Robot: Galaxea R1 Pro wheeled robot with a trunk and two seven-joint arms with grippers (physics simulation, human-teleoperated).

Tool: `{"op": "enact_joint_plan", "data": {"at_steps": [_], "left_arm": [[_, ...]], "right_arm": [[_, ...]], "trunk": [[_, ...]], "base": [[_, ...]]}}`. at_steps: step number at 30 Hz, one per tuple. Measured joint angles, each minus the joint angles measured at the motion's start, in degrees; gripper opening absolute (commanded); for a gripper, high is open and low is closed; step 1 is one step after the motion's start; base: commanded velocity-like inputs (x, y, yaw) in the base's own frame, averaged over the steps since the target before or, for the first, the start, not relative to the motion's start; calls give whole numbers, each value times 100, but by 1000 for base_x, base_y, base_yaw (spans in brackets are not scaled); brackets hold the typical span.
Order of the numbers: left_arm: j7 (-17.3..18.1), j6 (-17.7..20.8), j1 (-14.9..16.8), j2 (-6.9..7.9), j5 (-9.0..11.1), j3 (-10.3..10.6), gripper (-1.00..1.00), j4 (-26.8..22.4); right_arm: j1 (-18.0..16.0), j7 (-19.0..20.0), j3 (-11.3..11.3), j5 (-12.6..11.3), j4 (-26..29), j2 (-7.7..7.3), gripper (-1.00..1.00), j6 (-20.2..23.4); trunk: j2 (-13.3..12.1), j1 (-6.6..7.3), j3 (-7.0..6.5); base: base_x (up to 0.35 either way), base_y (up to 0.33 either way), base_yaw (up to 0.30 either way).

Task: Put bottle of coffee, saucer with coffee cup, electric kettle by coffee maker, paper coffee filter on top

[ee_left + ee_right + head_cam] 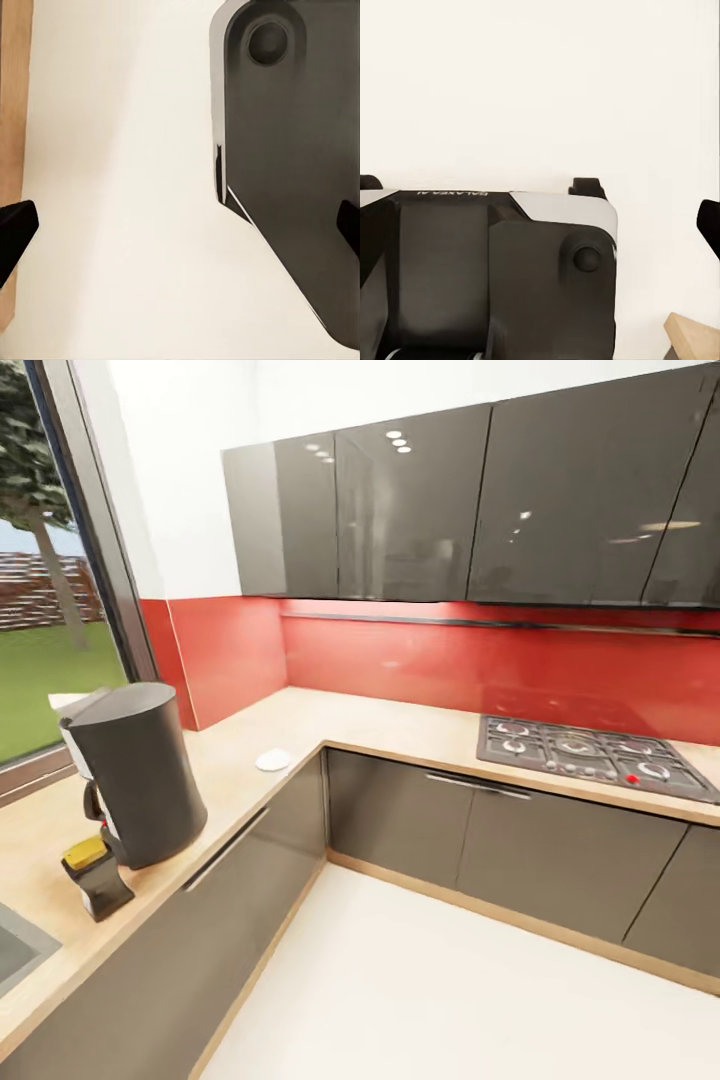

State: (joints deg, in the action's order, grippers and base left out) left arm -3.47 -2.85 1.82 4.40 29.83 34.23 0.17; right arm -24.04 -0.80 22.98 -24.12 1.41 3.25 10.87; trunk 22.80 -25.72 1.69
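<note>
Head view, saucer [272, 760] empty, coffee maker [138, 772] beside bottle of coffee [96, 873]

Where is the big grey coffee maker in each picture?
Head view: coffee maker stands at the left on the countertop, by the window.
Left wrist view: not in it.
Right wrist view: not in it.
Shared landmark: the pale floor, under both wrist cameras.

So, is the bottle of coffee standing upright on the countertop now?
Yes, it is upright. The bottle of coffee stands beside the coffee maker on the kitchen countertop, its yellow lid higher than its dark body.
</note>
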Motion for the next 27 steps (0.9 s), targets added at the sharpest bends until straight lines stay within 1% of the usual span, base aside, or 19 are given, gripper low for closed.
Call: {"op": "enact_joint_plan", "data": {"at_steps": [8, 21, 22, 27], "left_arm": [[-1, -5, 0, 0, 2, 0, 100, 1], [-2, -7, -1, 0, 7, -3, 100, 0], [-2, -7, -2, 3, 7, -8, 100, 1], [-2, -10, -3, 0, 4, -9, 100, 1]], "right_arm": [[0, 0, 0, -2, 1, 0, 100, 1], [-1, 27, 16, 28, -9, 5, 100, -99], [-1, 31, 15, 34, -9, 2, 100, -190], [11, 27, 11, 36, -9, 1, 100, -301]], "trunk": [[0, 1, 0], [0, 1, 0], [0, 1, 0], [0, 1, 0]], "base": [[311, -128, -292], [334, -5, -18], [334, 0, 0], [335, 0, 0]]}}
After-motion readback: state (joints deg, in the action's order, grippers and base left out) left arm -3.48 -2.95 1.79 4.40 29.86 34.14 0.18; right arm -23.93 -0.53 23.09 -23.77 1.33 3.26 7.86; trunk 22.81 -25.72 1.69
